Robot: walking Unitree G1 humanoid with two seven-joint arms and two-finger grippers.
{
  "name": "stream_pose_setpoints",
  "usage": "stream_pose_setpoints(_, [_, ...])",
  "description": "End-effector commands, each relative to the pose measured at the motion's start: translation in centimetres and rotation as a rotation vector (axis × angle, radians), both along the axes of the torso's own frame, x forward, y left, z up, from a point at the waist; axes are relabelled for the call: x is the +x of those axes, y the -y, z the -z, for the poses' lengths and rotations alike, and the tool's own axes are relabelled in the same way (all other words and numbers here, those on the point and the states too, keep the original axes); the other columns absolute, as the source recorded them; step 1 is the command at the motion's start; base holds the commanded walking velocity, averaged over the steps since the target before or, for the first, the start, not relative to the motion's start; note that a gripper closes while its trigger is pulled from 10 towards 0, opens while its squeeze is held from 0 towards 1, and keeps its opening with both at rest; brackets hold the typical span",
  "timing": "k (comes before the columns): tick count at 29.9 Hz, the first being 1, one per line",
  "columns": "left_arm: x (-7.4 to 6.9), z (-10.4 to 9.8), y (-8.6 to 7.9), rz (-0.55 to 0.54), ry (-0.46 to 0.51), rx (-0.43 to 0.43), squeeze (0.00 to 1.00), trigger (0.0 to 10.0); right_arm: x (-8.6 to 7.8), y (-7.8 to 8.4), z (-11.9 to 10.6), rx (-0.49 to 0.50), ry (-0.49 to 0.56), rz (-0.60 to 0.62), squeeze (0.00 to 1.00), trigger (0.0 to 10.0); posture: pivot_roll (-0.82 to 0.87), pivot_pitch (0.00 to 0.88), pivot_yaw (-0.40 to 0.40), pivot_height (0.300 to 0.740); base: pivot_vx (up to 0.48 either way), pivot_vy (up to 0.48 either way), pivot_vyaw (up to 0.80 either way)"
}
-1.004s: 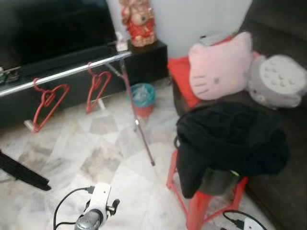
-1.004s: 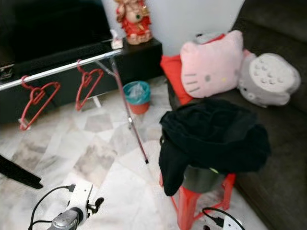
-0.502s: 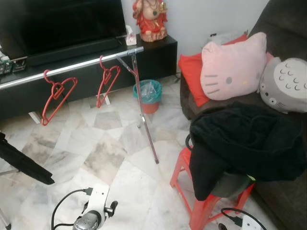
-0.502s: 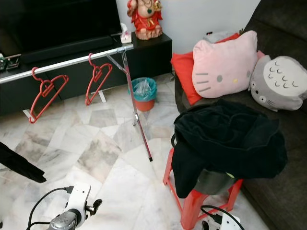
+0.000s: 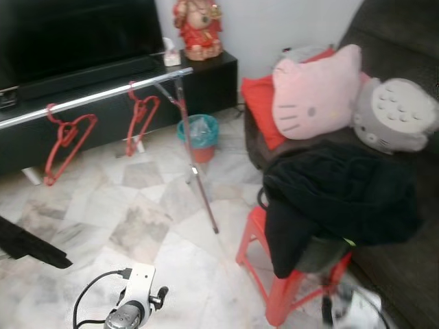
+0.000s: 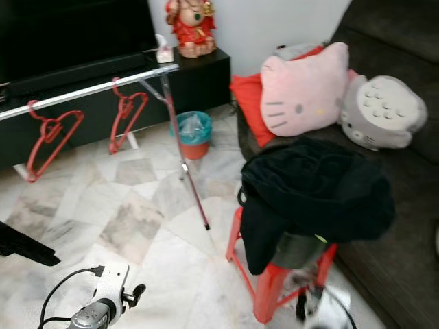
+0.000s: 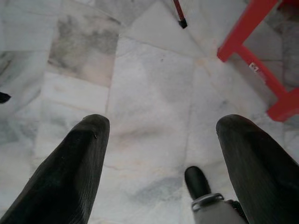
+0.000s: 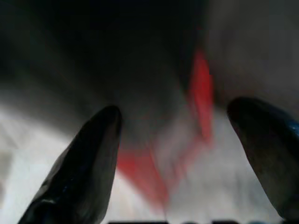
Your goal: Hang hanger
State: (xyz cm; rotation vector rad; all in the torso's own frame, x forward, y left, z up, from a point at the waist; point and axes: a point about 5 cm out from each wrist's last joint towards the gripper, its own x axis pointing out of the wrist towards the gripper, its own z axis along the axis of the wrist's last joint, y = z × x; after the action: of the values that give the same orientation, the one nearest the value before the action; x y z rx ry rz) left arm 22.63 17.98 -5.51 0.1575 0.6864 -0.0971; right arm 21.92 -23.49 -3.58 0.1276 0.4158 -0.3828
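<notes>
My left end effector [image 7: 161, 154] and right end effector [image 8: 180, 158] both hang low with fingers apart and empty, while two red hangers [image 5: 65, 140] already hang on the rail [image 5: 96, 98] well ahead, nearer my left arm.

We see the right wrist view blurred | stool [image 5: 278, 301] top hidden under black clothes [image 5: 343, 199] | rail [image 5: 89, 99] cut off at edge
</notes>
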Motion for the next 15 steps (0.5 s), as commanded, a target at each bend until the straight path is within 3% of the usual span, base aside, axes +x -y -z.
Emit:
stream_pose_setpoints(1, [-0.4,0.3,-0.7,-0.022,-0.021,0.017,0.0,10.0,-0.9,-0.7,0.6,0.007,-0.009,-0.021,0.0,10.0,-0.1,0.0,0.057,0.74,0.0,0.0,0.0])
stream_pose_setpoints(5, [-0.5,0.3,-0.6,-0.023,-0.021,0.016,0.0,10.0,-1.4,-1.7,0.9,0.023,0.006,-0.041,0.0,10.0,-0.1,0.0,0.057,0.74,0.0,0.0,0.0])
stream_pose_setpoints(9, [-0.5,0.3,-0.7,-0.026,-0.026,0.02,0.0,10.0,-1.9,-2.9,1.8,0.036,-0.072,-0.08,0.0,10.0,-0.1,0.0,0.059,0.74,0.0,0.0,0.0])
stream_pose_setpoints(15, [-0.3,0.2,-1.0,-0.03,-0.04,0.032,0.0,10.0,-3.1,-3.2,3.3,0.061,-0.22,-0.092,0.0,10.0,-0.09,0.0,0.07,0.74,0.0,0.0,0.0])
